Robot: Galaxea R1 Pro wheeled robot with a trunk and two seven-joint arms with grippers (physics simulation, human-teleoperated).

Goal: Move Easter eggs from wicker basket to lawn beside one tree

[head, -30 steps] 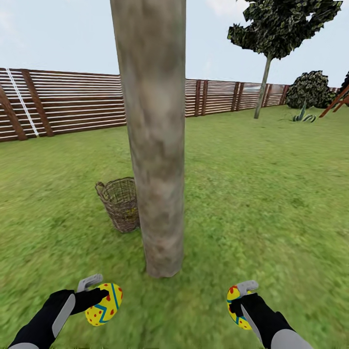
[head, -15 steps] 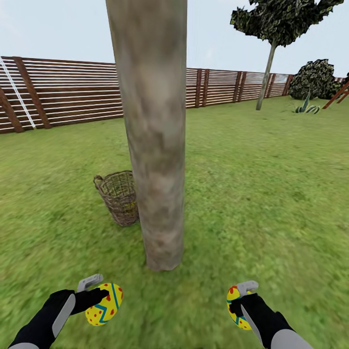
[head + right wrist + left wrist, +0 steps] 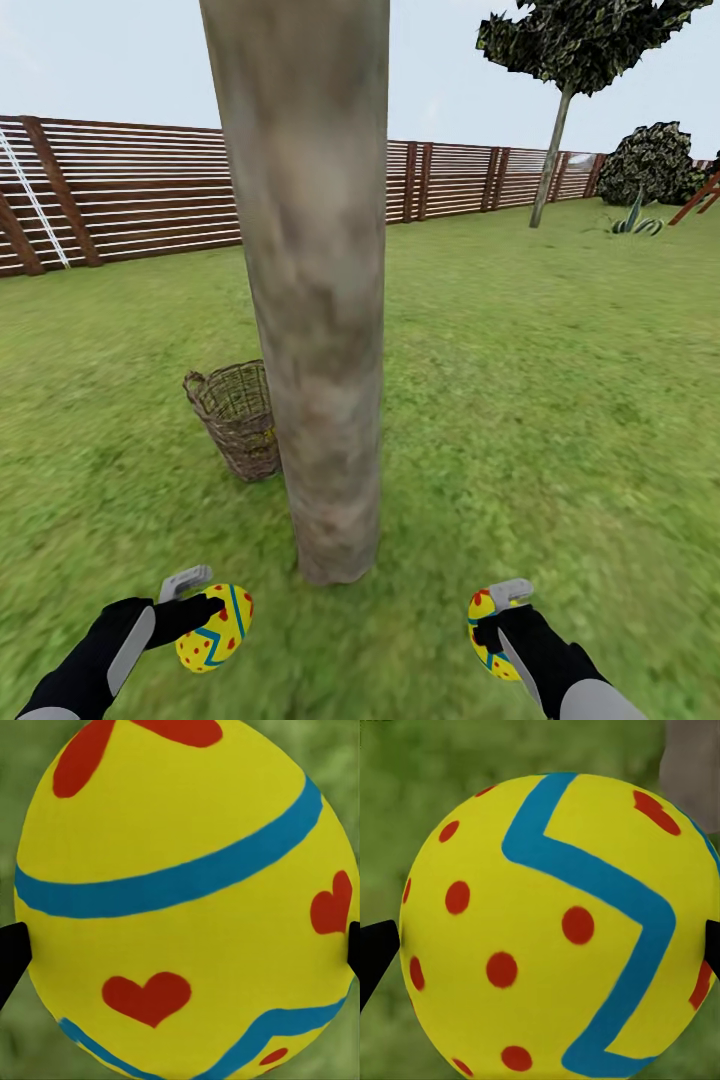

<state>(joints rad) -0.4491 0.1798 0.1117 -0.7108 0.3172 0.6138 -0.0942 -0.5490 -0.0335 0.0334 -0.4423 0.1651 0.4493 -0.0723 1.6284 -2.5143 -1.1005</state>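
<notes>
— What do we have in our grippers?

— Our left gripper [image 3: 205, 615] is closed on a zigzag egg [image 3: 215, 627], yellow with red dots and a blue zigzag. In the left wrist view that egg [image 3: 559, 926] sits between the two dark fingertips [image 3: 375, 952], one at each flank. Our right gripper [image 3: 492, 622] is clamped on a banded egg [image 3: 484, 632], yellow with a blue band and red marks; in the right wrist view the banded egg [image 3: 184, 900] shows red hearts, and a dark fingertip [image 3: 11, 952] presses each side.

— And where are we holding them?

— Both are held above the lawn [image 3: 540, 400], low in the head view, one on each side of the tree [image 3: 315, 300]. Its thick mottled trunk meets the grass just ahead, between our two arms.

— The basket?

— The wicker basket [image 3: 232, 420] stands on the grass beyond the trunk, to its left and partly hidden by it. We cannot tell whether an egg lies inside.

— Farther out?

— A brown slatted fence [image 3: 120, 190] crosses the background, with a thin-trunked tree [image 3: 560, 90] and a dark shrub [image 3: 655, 165] at far right.
</notes>
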